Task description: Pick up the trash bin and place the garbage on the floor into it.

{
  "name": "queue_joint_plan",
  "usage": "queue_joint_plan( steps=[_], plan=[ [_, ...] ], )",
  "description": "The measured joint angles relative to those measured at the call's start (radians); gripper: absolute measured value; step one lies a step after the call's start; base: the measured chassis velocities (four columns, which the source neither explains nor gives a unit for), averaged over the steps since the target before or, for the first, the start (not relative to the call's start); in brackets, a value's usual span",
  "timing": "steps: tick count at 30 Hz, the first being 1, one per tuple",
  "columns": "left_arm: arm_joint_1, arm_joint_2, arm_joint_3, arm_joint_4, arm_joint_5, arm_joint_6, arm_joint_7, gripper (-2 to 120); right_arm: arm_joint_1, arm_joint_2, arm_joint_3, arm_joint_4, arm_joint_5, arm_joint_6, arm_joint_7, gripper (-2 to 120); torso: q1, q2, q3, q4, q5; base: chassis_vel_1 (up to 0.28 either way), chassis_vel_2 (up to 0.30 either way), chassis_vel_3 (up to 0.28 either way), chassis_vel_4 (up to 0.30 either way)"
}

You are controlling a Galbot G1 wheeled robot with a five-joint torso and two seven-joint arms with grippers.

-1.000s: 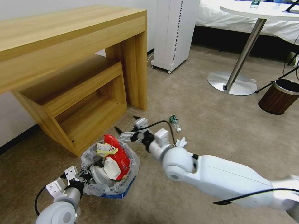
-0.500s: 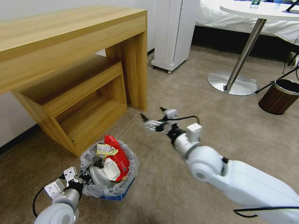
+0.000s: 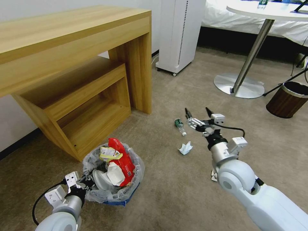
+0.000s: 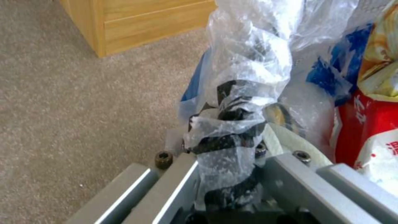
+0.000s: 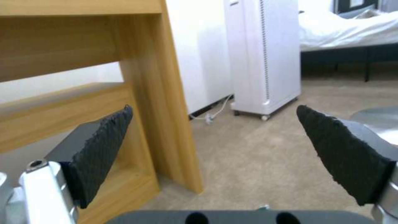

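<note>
We hold the trash bin while our free arm hangs over the litter.

The trash bin point(image 3: 113, 179) sits before the wooden table point(image 3: 73, 61), our left gripper point(image 3: 84, 183) clenched on its bag rim; right of the bin, our right gripper point(image 3: 197, 113) hovers spread beside the bottle point(image 3: 180, 125), above crumpled paper point(image 3: 185, 148).

**Bin nearly full, three scraps left on the carpet**

The trash bin point(image 3: 113, 195) stood upright on the carpet against my left pincer point(image 3: 86, 183), whose fingers were clamped on its rim through the crinkled clear liner point(image 4: 244, 102). It was small, round and blue, and its bag overhung the edge. Inside it a red snack wrapper point(image 3: 123, 160) stood tall, with crumpled white paper point(image 3: 114, 175) and a white slipper point(image 3: 99, 180) packed beside it. Just left of my spread right pincer point(image 3: 198, 112) a small green-labelled bottle point(image 3: 179, 125) lay on its side. A crumpled white paper point(image 3: 185, 148) lay nearer me, below the bottle, apart from it.
</note>
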Motion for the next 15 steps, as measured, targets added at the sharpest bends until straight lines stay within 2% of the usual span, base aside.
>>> queue_joint_plan(
  steps=[15],
  plan=[
    [0.008,0.001,0.000,0.002,0.029,-0.007,0.012,0,-0.081,0.042,0.081,-0.037,-0.122,0.017,-0.003,100,0.000,0.000,0.000,0.0001,0.0000,0.000,0.000,0.000,0.000]
  ],
)
